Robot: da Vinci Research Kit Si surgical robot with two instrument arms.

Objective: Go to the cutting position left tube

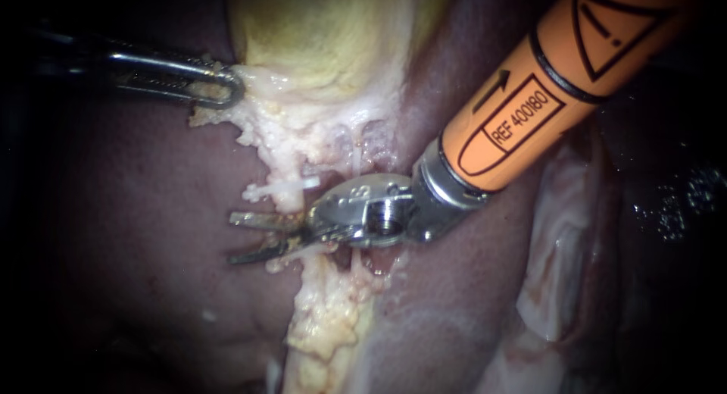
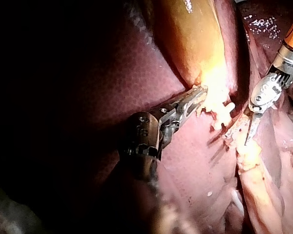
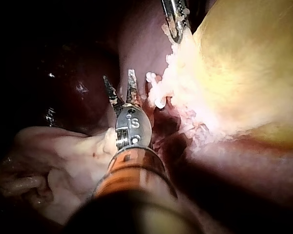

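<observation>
My right instrument (image 1: 238,239), on an orange shaft from the upper right, has two thin blades standing open over the dark liver (image 1: 136,235). They point past the pale tissue band below the gallbladder (image 1: 326,38). A short white clip (image 1: 282,189) lies just above the upper blade, and a thin pale strand (image 1: 312,250) runs along the lower one. I cannot tell which tissue is the left tube. My left instrument (image 1: 218,91) is shut on the fatty fringe at the gallbladder's edge. The right wrist view shows the open blades (image 3: 120,84) beside that fringe.
Yellowish fat (image 1: 326,326) trails down from the band. Folded pale tissue (image 1: 560,257) lies under the orange shaft at the right. Liver surrounds the site on both sides. In the left wrist view my right instrument (image 2: 250,134) stands ahead of the left jaws (image 2: 198,95).
</observation>
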